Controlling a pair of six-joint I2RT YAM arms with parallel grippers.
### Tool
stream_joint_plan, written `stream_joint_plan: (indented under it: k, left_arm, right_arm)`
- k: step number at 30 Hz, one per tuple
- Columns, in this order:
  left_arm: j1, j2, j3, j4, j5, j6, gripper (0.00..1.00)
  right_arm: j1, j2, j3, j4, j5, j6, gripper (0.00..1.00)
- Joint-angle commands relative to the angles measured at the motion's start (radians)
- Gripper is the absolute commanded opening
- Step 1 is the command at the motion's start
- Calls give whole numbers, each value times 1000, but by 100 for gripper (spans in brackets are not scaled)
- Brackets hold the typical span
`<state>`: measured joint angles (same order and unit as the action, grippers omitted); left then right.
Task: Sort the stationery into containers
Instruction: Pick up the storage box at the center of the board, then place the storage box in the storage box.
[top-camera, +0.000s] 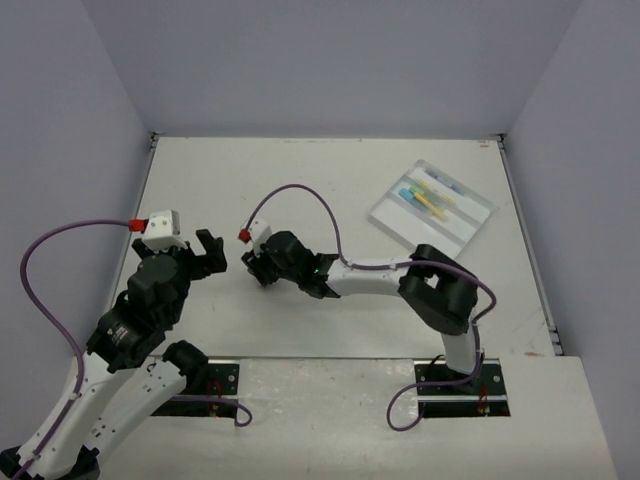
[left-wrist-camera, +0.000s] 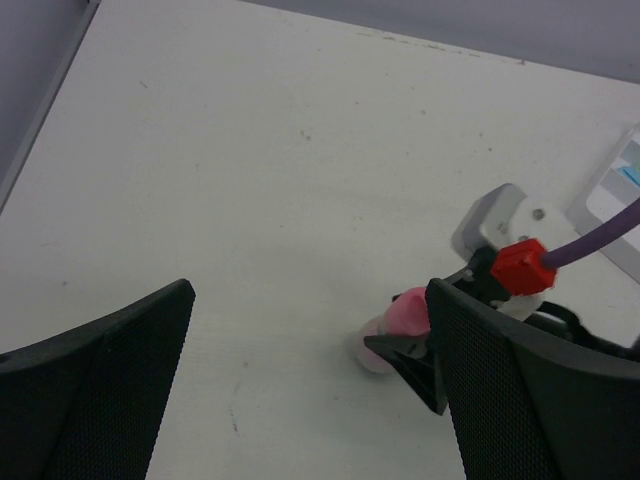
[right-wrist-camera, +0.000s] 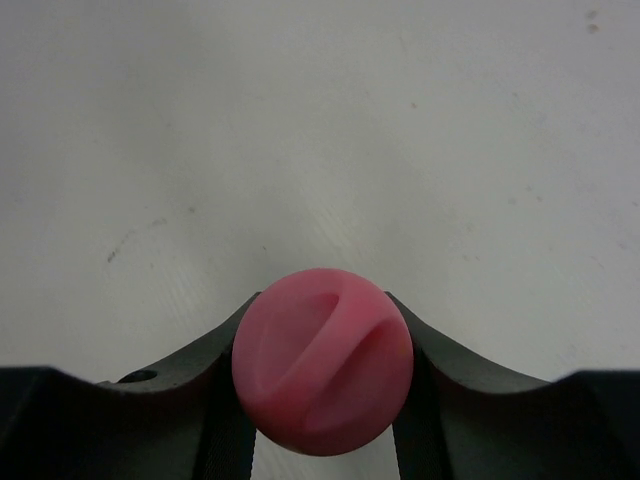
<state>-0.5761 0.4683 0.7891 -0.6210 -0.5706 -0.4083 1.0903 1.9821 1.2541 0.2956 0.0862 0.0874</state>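
- White, lightly scuffed tabletop (top-camera: 300, 180), pale grey walls (top-camera: 330, 60) on three sides.
- Left claw (top-camera: 208, 255) spread wide over bare tabletop.
- Right claw (top-camera: 258, 262) clamped on stubby pink cylinder (right-wrist-camera: 322, 375), left of centre.
- Clear tray (top-camera: 455, 232) back right, pens (top-camera: 430, 200) inside.

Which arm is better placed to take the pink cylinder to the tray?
Right. The right gripper has its fingers against both sides of the pink cylinder, and the tray lies on its side. The left gripper is open and empty, farther off.
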Motion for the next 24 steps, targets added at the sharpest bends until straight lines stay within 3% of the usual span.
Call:
stream_joint_plan:
  k: [1,3,6,9,15,24]
  left_arm:
    - [8,-16,-7,50,21,17,100]
    - [7,-14,-4,50,29,19,100]
    - [7,-21,-4,50,33,19,100]
    - [7,-40,-7,51,34,17,100]
    - [7,-45,-11,53,36,16,100]
    - [7,1,-10,58,54,24,100]
  right_arm:
    - [-121,-302,120,-589,181,-25,0]
    - [-257,-338,170,-851,153,-27,0]
    - [-434,-358,204,-1052,214,-42,0]
    - [-543,-368,195,-1077,212,-123,0]
    - [-710,-202,305,-1126,282,-166,0]
    - [-753,-48,305,-1073,359,-207,0]
